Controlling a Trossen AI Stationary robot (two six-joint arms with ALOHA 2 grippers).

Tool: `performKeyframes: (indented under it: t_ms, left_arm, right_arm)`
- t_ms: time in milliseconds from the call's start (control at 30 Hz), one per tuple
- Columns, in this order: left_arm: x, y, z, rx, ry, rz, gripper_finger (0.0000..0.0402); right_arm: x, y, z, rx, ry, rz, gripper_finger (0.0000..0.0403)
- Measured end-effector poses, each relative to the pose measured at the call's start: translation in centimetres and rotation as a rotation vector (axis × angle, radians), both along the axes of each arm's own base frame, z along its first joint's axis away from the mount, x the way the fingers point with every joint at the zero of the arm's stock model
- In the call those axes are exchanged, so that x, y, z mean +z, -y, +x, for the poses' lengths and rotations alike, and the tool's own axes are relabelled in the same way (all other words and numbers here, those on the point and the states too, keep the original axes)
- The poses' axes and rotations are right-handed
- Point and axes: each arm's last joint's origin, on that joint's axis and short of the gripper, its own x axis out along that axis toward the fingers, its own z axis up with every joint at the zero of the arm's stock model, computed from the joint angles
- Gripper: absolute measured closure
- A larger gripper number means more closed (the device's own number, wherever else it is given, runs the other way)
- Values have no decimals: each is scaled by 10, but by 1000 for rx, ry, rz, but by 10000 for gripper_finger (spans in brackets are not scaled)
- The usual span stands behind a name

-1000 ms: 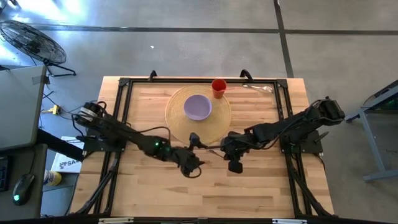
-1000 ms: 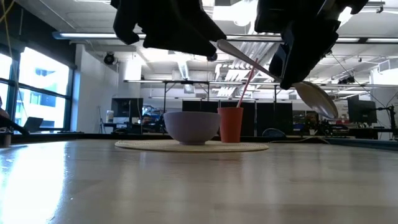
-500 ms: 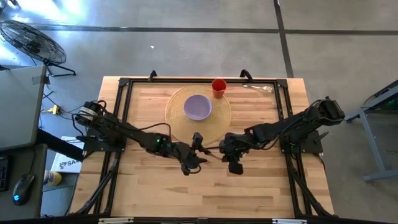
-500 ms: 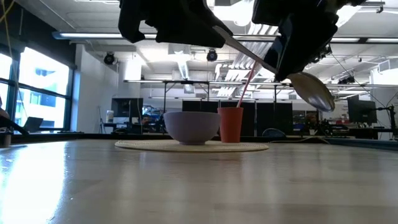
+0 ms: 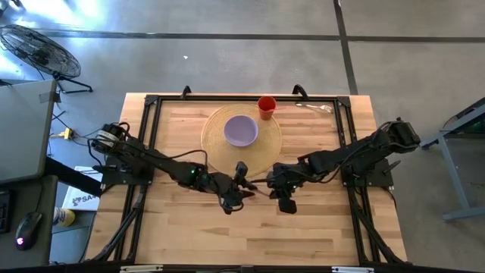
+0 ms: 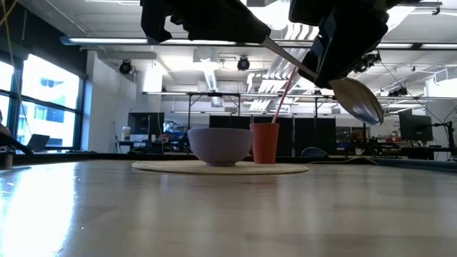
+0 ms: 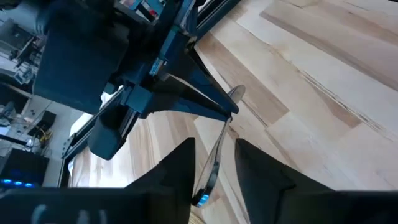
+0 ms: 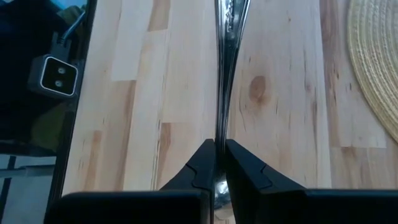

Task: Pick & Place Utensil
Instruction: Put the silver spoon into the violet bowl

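A metal spoon [image 6: 357,101] hangs in the air over the middle of the table, in front of the mat. My right gripper [image 5: 276,185] is shut on it. The handle [image 6: 284,53] slants up from the bowl toward my left gripper [image 5: 242,182]. In the left wrist view my left gripper [image 7: 214,163] has a finger on each side of the handle's free end [image 7: 211,168], with a gap still showing. I cannot tell whether either finger touches it. My right gripper pinches the spoon's neck [image 8: 219,134], just above the bowl, between its two fingers [image 8: 203,163]. It comes from the table's right side, and the handle runs on ahead of the fingers. The spoon is lifted clear of the table, its bowl [image 6: 359,103] tilted lowest.
A purple bowl [image 5: 241,130] sits on a round woven mat [image 5: 216,155] at the far middle. A red cup [image 5: 266,107] with a straw stands at the mat's far edge. Another utensil [image 5: 314,107] lies at the far right. A black frame [image 5: 148,144] lines the table's sides.
My left gripper has stayed close to the spoon's handle end, and its fingers have drawn closer together around it. My right gripper has kept hold of the spoon, which has risen slightly.
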Motion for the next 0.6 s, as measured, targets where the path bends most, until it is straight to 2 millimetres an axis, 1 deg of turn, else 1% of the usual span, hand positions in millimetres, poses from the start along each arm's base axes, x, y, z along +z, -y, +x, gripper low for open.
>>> performKeyframes:
  t_ms: [167, 433, 600]
  left_arm:
    - [-1, 0, 0, 2, -7, 0, 323]
    - [0, 0, 0, 4, -1, -11, 346]
    - [0, 2, 0, -43, -10, -44, 367]
  right_arm:
    - [2, -3, 1, 30, 32, -4, 386]
    - [2, -8, 0, 51, 40, -13, 387]
    - [2, -9, 0, 54, 42, -17, 384]
